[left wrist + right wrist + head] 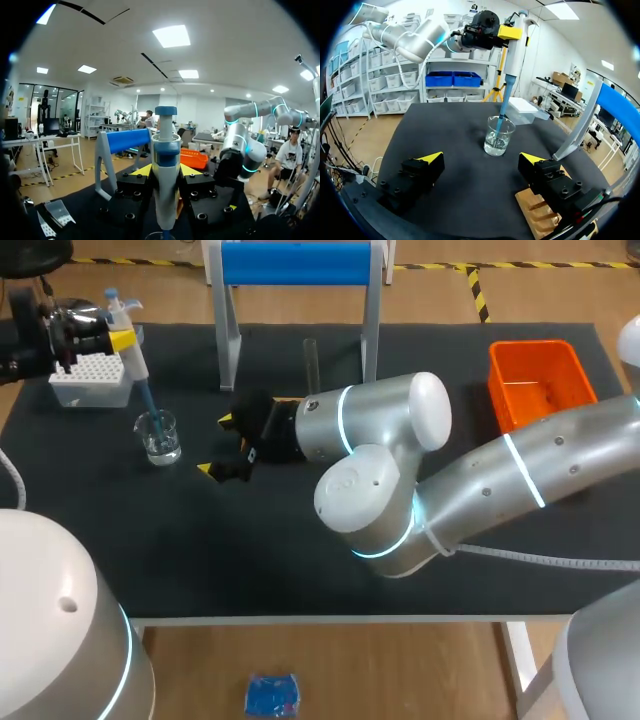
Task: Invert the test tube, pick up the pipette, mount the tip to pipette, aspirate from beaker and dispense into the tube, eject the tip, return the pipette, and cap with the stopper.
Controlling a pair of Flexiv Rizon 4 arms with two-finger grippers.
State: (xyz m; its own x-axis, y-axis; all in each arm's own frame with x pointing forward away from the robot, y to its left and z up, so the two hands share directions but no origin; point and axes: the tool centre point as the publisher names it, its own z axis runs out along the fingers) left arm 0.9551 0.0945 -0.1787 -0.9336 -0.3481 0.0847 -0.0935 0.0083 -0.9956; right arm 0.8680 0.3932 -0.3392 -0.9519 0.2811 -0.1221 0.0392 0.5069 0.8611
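Head: high behind robot, looking down on table (300, 560). Left wrist: close on pipette (166, 170), facing right. Right wrist: low, facing left; shares beaker (498, 136) with head.

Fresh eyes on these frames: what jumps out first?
The pipette in the left gripper, its blue tip dipped into the beaker at the table's left. Then the right arm stretched past the middle, right gripper open facing the beaker; an orange bin sits far right.

I count one pipette (133, 360), one beaker (158, 437), one test tube (310, 360), one orange bin (530, 347), one tip box (85, 382).
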